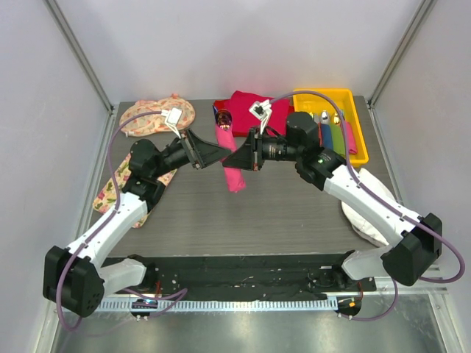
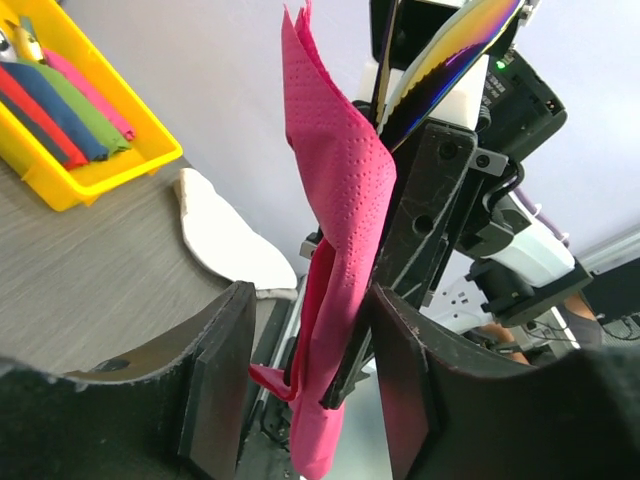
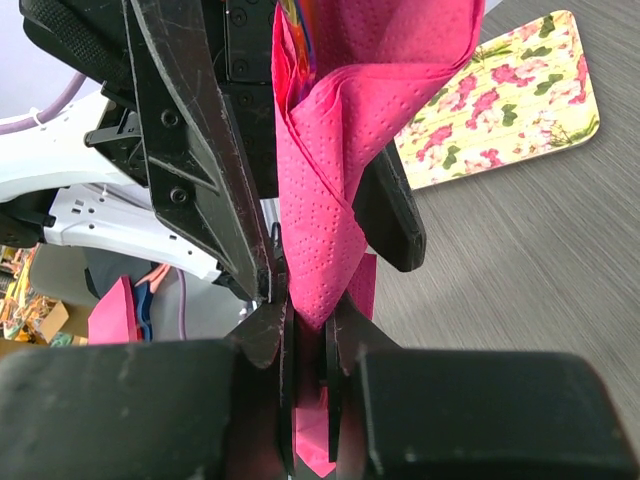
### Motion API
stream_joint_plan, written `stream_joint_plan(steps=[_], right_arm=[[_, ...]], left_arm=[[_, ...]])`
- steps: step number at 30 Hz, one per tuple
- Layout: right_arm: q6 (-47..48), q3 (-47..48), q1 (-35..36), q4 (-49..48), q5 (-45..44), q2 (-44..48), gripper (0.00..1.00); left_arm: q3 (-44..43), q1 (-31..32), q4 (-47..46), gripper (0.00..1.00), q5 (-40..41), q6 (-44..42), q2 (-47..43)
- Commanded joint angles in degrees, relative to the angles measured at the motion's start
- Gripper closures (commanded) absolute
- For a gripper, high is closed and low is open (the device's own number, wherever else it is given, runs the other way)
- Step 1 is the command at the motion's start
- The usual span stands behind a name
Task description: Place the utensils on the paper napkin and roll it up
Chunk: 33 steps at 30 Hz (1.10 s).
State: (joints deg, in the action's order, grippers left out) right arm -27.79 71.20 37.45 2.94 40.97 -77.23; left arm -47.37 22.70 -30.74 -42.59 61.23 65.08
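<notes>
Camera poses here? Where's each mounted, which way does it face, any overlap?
Top external: above and behind the robot, facing down at the table; the left arm and right arm show, meeting at the paper napkin.
Left wrist: on the left arm, facing right past its open left fingers toward the yellow tray.
Right wrist: on the right arm, facing left over its right fingers, shut on the napkin, toward a floral mat.
Shared: both wrist views show the napkin and the opposite fingers.
</notes>
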Motion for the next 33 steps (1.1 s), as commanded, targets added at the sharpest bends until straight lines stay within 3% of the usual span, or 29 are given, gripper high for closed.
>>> stream_joint_plan(steps=[1,3,7,10,13,18,21,22,26,33], right_arm=[[1.25,1.22,0.17,-4.08,-1.07,2.09,0.99],[1.42,1.22,0.25,-3.99,-0.89,2.08,0.99],[1.95,1.05,0.17,-3.9,-1.59,2.26,0.99],[2.04,0.87,0.34,-4.35,-1.68,2.17,0.99],[2.56,0.7,0.25,-4.61,-1.95,2.44,0.99],[3.18,0.87,0.34,-3.73,-1.95,2.53,0.98],[3.88,0.87,0.25,-1.28,-1.69,2.7,0.82],[3.97,0.44,0.17,-0.4,-1.6,2.79,0.7],[2.75,-2.2,0.17,0.22,-1.25,3.75,0.53],[0.73,-5.8,0.17,-0.3,0.07,4.11,0.49]], left_arm=[[0.79,0.68,-4.85,0.5,-1.71,2.75,0.57],[0.97,0.68,-5.2,0.57,-1.53,3.1,0.66],[1.06,0.68,-6.26,0.64,-1.62,4.33,1.19],[1.23,0.68,-6.87,0.78,-1.8,4.95,1.45],[1.41,0.68,-7.23,0.99,-1.89,5.04,1.45],[1.32,0.33,-8.54,1.0,-1.53,5.04,1.45],[0.53,-0.72,-10.04,1.0,-1.36,4.95,1.8],[0.18,-0.99,-10.39,1.0,-1.27,5.04,1.89],[-1.14,-1.78,-11.53,1.0,-1.18,5.04,2.51],[-1.58,-1.87,-12.15,1.0,-1.18,4.86,2.86]])
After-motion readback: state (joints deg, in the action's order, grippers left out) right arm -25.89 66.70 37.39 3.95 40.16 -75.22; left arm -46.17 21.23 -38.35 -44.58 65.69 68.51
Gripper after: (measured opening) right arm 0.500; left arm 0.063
